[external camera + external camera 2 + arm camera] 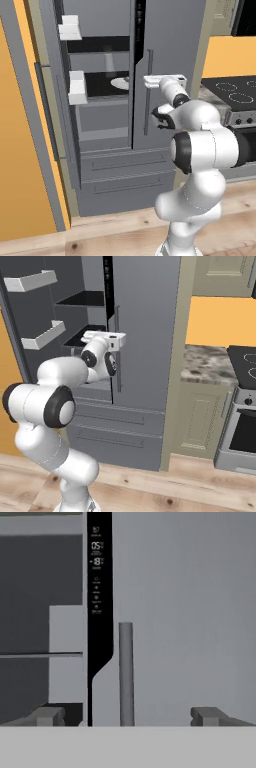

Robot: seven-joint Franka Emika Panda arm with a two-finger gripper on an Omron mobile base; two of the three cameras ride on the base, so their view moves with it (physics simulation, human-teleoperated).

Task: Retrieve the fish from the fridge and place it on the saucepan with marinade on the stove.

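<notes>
Left base view: the fridge stands with its left door swung open, right door shut. The stove sits right. A white plate rests on a shelf. The gripper, fully open and empty, faces the right door's handle.

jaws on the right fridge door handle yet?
Apart. In the hand view the handle stands between the open jaws of the gripper, with door showing on both sides of it.
</notes>
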